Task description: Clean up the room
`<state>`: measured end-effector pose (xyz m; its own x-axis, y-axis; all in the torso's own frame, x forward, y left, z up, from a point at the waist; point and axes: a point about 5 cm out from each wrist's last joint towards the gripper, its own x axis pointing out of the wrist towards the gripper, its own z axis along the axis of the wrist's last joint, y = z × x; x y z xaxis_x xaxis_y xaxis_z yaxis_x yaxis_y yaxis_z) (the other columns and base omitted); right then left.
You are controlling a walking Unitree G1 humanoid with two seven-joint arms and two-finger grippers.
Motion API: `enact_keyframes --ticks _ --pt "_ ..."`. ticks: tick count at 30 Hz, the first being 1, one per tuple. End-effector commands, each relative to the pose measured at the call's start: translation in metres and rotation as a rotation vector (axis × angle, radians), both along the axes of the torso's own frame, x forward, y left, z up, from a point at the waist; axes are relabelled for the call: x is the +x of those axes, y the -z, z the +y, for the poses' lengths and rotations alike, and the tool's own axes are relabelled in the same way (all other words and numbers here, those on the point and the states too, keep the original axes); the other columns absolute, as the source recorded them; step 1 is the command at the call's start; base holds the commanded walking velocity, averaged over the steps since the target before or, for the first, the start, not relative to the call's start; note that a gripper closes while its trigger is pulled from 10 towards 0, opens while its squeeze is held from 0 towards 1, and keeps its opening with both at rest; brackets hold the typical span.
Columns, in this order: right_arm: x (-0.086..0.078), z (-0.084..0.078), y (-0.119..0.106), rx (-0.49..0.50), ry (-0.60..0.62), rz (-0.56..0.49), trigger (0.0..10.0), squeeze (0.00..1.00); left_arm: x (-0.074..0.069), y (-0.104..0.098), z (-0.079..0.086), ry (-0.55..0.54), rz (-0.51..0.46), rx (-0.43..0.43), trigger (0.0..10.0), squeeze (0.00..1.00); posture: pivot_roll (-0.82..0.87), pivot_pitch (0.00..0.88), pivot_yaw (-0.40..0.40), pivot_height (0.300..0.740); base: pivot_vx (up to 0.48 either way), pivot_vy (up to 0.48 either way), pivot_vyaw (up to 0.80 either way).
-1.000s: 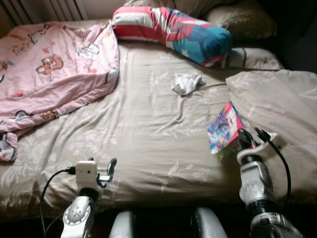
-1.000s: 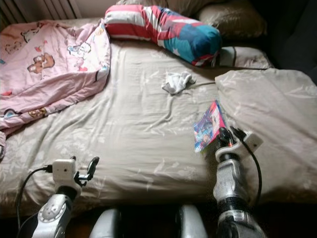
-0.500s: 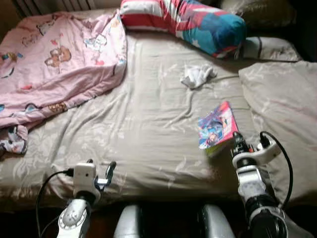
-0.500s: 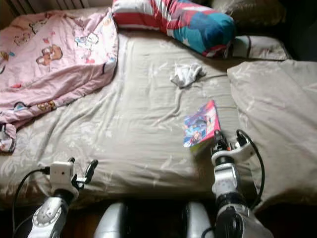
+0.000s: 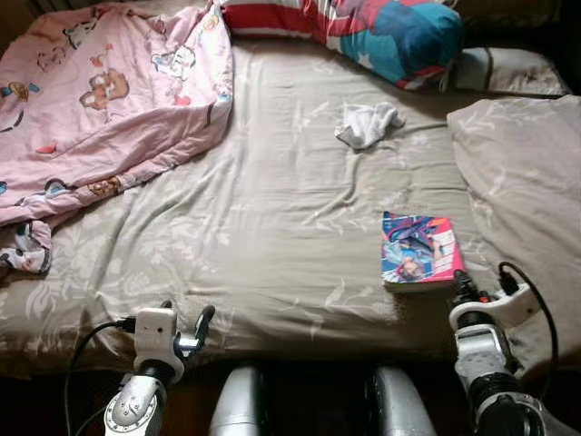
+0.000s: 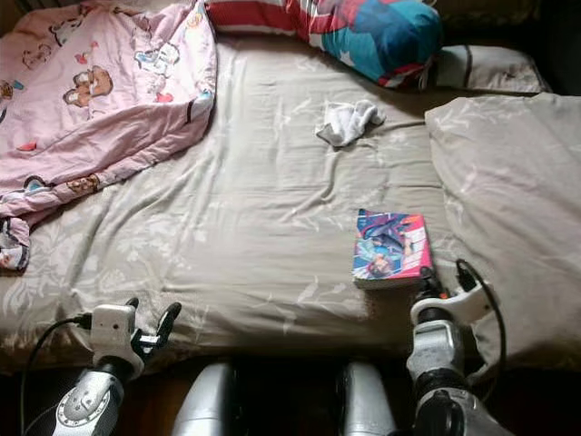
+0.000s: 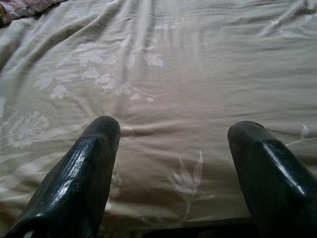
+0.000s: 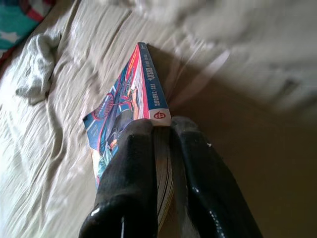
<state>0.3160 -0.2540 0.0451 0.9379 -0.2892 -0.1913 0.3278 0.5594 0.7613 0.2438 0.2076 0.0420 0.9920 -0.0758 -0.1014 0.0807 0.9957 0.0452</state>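
A colourful comic book [image 5: 418,250] rests on the beige bed sheet [image 5: 290,227] near the bed's front edge. My right gripper [image 5: 461,283] is at the book's near corner. In the right wrist view its fingers [image 8: 133,148] are shut on the book's [image 8: 129,94] edge. My left gripper [image 5: 191,318] hovers low over the front edge of the bed, open, with bare sheet between its fingers [image 7: 94,148]. A crumpled white cloth [image 5: 368,123] lies further back on the sheet.
A pink cartoon-print blanket [image 5: 100,100] covers the bed's far left. A red, white and teal pillow [image 5: 363,27] lies across the head of the bed. A beige duvet [image 5: 526,182] is bunched up on the right.
The camera has tipped down and shifted. The book, raised and tilted before, is now lower but still held tilted near the front edge, and my right gripper has drawn back with it.
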Motion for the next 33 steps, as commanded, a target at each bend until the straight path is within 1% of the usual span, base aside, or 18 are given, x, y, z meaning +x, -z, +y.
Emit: enact_keyframes --ticks 1,4,5,6,7,8,9,11,14,18,19,20,21,22,23,29,31,33 --pt "-0.001 -0.003 0.000 -0.035 0.017 0.018 10.0 0.00 -0.005 0.004 0.002 -0.007 0.031 0.007 10.0 0.00 0.13 0.294 0.100 0.632 0.000 0.000 0.00" --pt "0.005 -0.004 -0.009 -0.054 0.022 -0.009 10.0 0.00 -0.005 0.004 0.002 -0.004 0.036 0.005 10.0 0.00 0.12 0.293 0.100 0.632 0.000 0.000 0.00" --pt "0.006 -0.003 -0.009 -0.055 0.022 -0.008 10.0 0.10 -0.005 0.004 0.002 -0.004 0.037 0.004 10.0 0.00 0.12 0.293 0.100 0.632 0.000 0.000 0.00" --pt "0.006 -0.003 -0.009 -0.055 0.022 -0.008 10.0 0.10 -0.005 0.004 0.002 -0.004 0.037 0.004 10.0 0.00 0.12 0.293 0.100 0.632 0.000 0.000 0.00" --pt "0.006 -0.002 -0.009 -0.054 0.016 0.015 10.0 0.87 -0.004 0.004 0.002 -0.001 0.042 0.004 10.0 0.00 0.12 0.287 0.101 0.632 0.000 0.000 0.00" --pt "0.006 -0.002 -0.007 -0.056 0.010 0.034 10.0 1.00 -0.004 0.005 0.001 0.001 0.045 0.003 10.0 0.00 0.12 0.286 0.100 0.632 0.000 0.000 0.00" --pt "0.006 -0.002 -0.007 -0.056 0.010 0.034 10.0 1.00 -0.004 0.005 0.001 0.001 0.045 0.003 10.0 0.00 0.12 0.286 0.100 0.632 0.000 0.000 0.00" --pt "0.004 -0.001 -0.003 -0.042 0.021 0.070 10.0 1.00 -0.002 0.004 -0.002 0.008 0.048 -0.002 10.0 0.00 0.12 0.283 0.101 0.632 0.000 0.000 0.00" --pt "0.004 -0.002 -0.003 -0.045 0.024 0.069 10.0 1.00 -0.002 0.004 -0.002 0.009 0.049 -0.004 10.0 0.00 0.12 0.283 0.101 0.632 0.000 0.000 0.00" --pt "0.005 -0.006 -0.009 -0.092 0.039 0.040 10.0 1.00 0.000 0.004 -0.003 0.012 0.051 -0.007 10.0 0.00 0.12 0.281 0.102 0.632 0.000 0.000 0.00" --pt "0.006 -0.008 -0.012 -0.112 0.044 0.031 10.0 0.98 0.000 0.004 -0.003 0.013 0.051 -0.008 10.0 0.00 0.11 0.281 0.100 0.632 0.000 0.000 0.00" --pt "0.008 -0.009 -0.016 -0.161 0.045 0.022 10.0 0.39 0.001 0.004 -0.004 0.013 0.051 -0.011 10.0 0.00 0.11 0.281 0.100 0.632 0.000 0.000 0.00" --pt "0.008 -0.009 -0.016 -0.161 0.045 0.022 10.0 0.39 0.001 0.004 -0.004 0.013 0.051 -0.011 10.0 0.00 0.11 0.281 0.100 0.632 0.000 0.000 0.00" --pt "0.009 -0.010 -0.020 -0.241 0.038 0.029 10.0 0.00 0.002 0.004 -0.004 0.014 0.051 -0.014 10.0 0.00 0.11 0.278 0.097 0.632 0.000 0.000 0.00" --pt "0.009 -0.011 -0.023 -0.288 0.039 0.028 10.0 0.00 0.003 0.004 -0.005 0.015 0.051 -0.017 10.0 0.00 0.10 0.276 0.096 0.632 0.000 0.000 0.00" --pt "0.009 -0.012 -0.025 -0.332 0.048 0.028 10.0 0.00 0.008 0.005 -0.008 0.012 0.051 -0.028 10.0 0.00 0.09 0.263 0.085 0.632 0.000 0.000 0.00" --pt "0.009 -0.009 -0.025 -0.390 0.023 0.026 10.0 0.00 0.011 0.006 -0.009 0.006 0.050 -0.035 10.0 0.00 0.08 0.248 0.075 0.632 0.000 0.000 0.00" --pt "0.009 -0.002 -0.025 -0.448 -0.021 0.015 10.0 0.00 0.014 0.006 -0.008 -0.007 0.047 -0.045 10.0 0.00 0.07 0.238 0.068 0.632 0.000 0.000 0.00"
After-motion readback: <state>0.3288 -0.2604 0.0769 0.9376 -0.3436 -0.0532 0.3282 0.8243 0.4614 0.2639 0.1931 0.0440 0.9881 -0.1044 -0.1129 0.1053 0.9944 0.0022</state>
